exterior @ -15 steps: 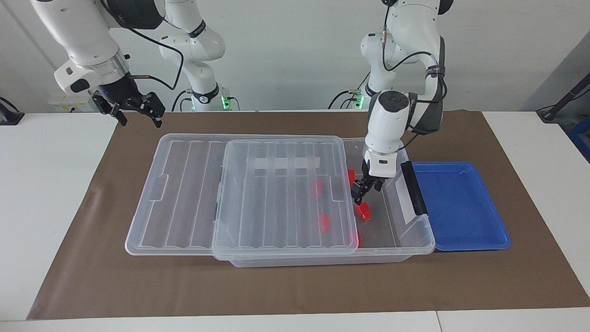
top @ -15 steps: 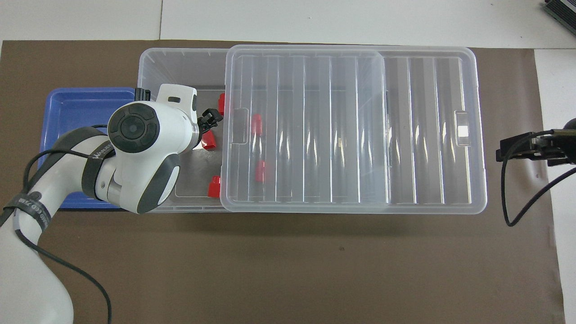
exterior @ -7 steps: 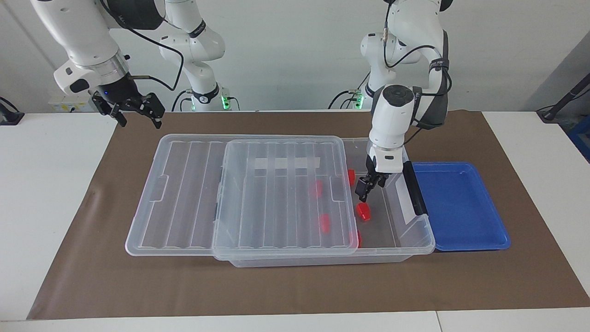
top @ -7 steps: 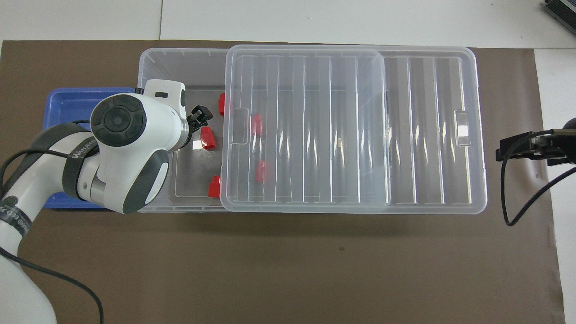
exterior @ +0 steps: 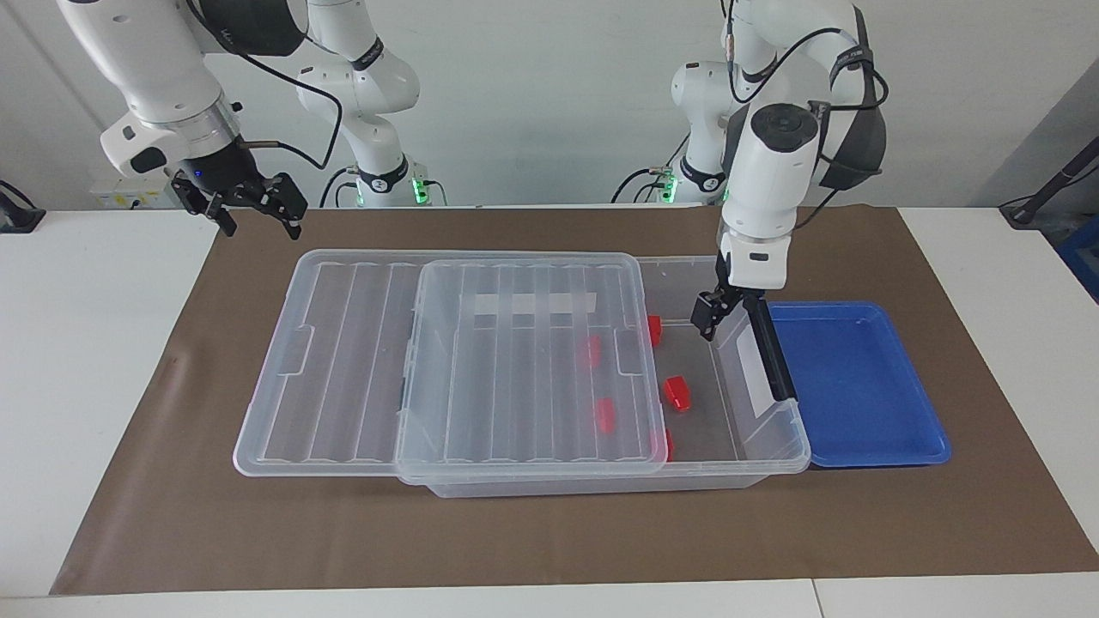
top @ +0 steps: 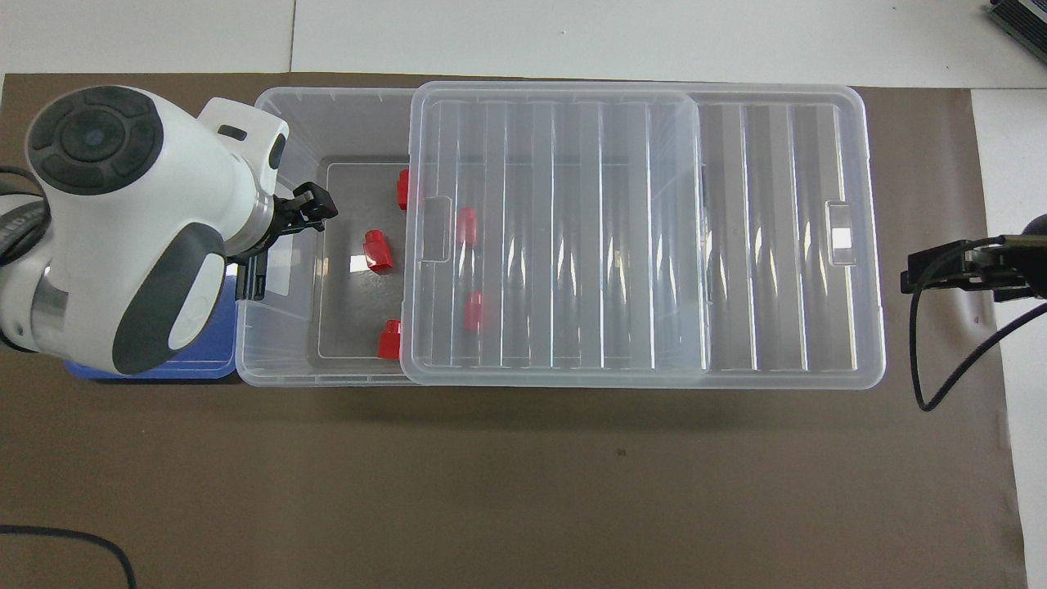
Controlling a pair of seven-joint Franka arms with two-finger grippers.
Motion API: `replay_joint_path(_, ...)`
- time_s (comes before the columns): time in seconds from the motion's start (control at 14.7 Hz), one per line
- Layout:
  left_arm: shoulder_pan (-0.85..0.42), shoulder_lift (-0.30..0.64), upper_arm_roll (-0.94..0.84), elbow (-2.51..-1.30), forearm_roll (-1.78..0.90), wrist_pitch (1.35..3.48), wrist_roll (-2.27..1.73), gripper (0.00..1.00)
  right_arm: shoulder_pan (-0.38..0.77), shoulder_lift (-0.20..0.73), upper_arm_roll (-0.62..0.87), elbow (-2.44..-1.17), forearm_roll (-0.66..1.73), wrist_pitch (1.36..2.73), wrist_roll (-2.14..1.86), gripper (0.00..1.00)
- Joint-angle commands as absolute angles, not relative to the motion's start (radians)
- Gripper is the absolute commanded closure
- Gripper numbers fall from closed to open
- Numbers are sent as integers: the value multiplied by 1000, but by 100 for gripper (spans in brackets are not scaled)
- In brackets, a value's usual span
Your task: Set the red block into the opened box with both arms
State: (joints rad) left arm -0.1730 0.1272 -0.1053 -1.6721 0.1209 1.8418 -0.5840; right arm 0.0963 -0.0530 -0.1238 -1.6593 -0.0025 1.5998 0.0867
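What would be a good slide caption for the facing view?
Left gripper hangs empty over the open end of the box, a red block lying inside; right gripper waits over the mat.

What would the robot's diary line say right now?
left hand: empty, over box | red block: in box | lid: slid aside | right hand: waiting, raised

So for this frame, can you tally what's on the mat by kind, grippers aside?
Red blocks: 5, all in the box
Clear box: 1
Clear lid, slid partway off: 1
Blue tray: 1
Total: 8
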Motion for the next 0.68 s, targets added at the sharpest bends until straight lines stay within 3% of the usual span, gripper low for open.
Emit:
replay_joint_path(0.0,-62,82,-107,-1672,46,1795,-302,0,78,-78,-118,-1703,0,1661,87,26)
replay_joint_path(0.07,-25,69,-107,-1671,43,1767,-232,0,69,-74,-118,-1703,0,1675,75,45)
replay_joint_path(0.2,15,40,-107,-1672,43,1743,-132,0,49,-60,-118,-1706,0,1716,17,100)
replay_joint_path(0.61,41,14,-101,-1672,43,1724,-46,0,-28,52,-120,-1752,-5,1936,-271,100)
